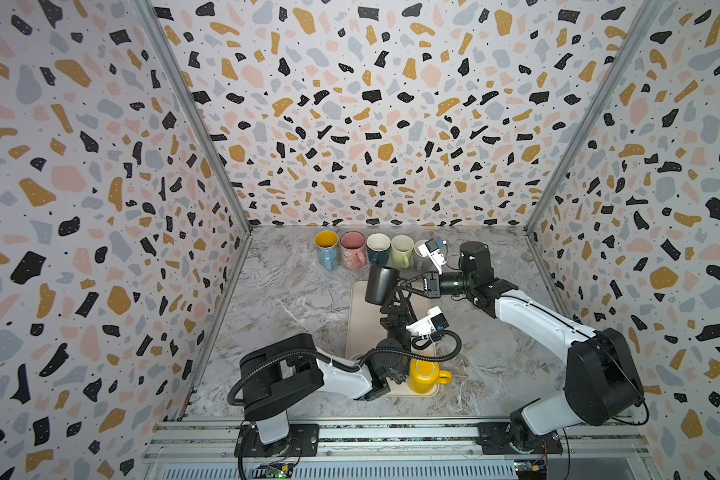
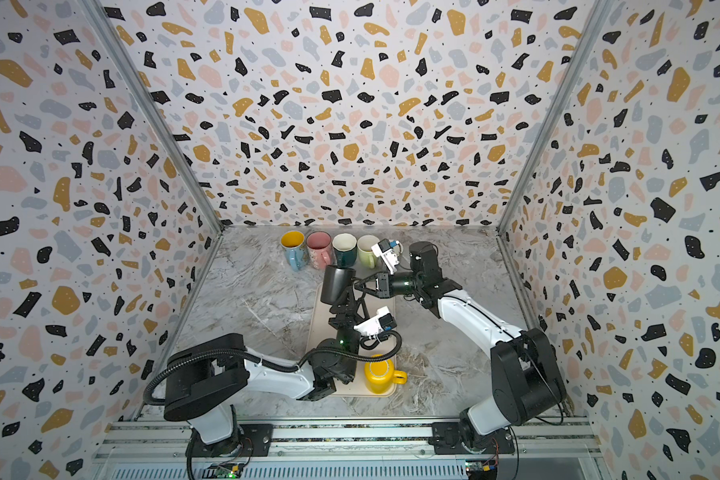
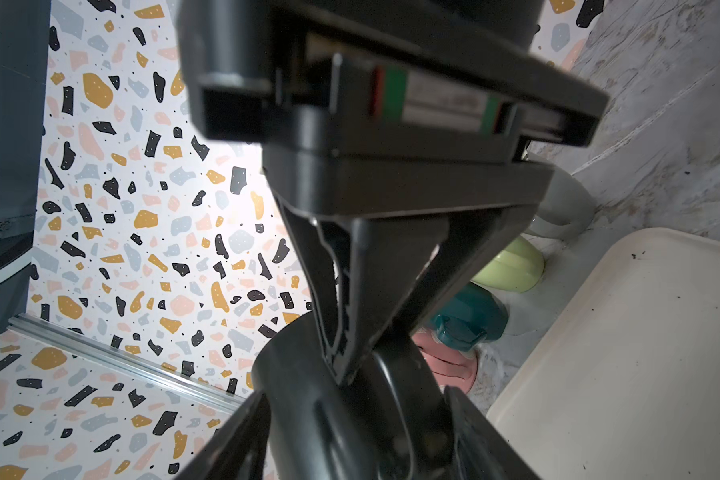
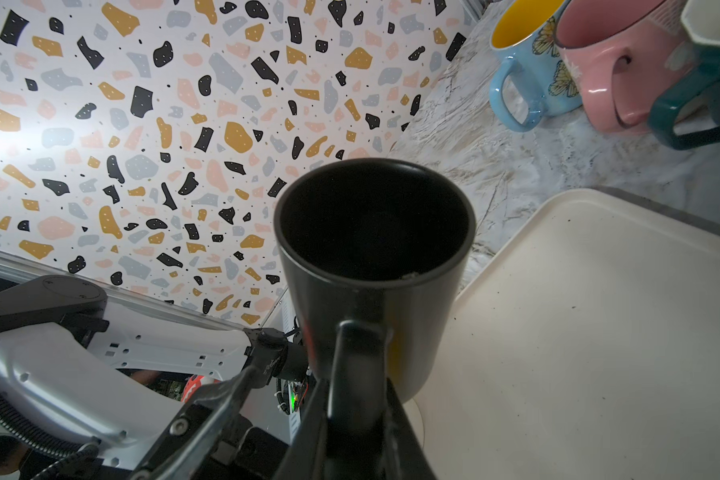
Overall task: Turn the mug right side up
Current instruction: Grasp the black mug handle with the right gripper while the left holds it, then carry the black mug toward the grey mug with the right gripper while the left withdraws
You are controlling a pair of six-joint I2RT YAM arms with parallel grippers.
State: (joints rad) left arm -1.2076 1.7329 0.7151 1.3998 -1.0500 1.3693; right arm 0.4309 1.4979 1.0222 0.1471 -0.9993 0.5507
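Desk: grey marble-look desk (image 1: 292, 291), terrazzo walls around.
Mug: I see the glossy black ceramic mug (image 1: 380, 285) lifted over the far end of the cream plastic tray (image 1: 362, 328).
Left gripper (image 3: 354, 432): jaws spread, either side of the mug.
Right gripper (image 4: 356, 390): jaws pinching its handle.

A row of upright mugs (image 1: 377, 249) stands behind the cream tray (image 1: 361, 328).

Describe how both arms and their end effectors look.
Both arms have white link shells and bulky black joint housings. The left arm carries a black corrugated hose; the right arm has a thin black wire near its base. The left end effector and right end effector are black, angular and tapering, each beside a white camera module with blue trim.
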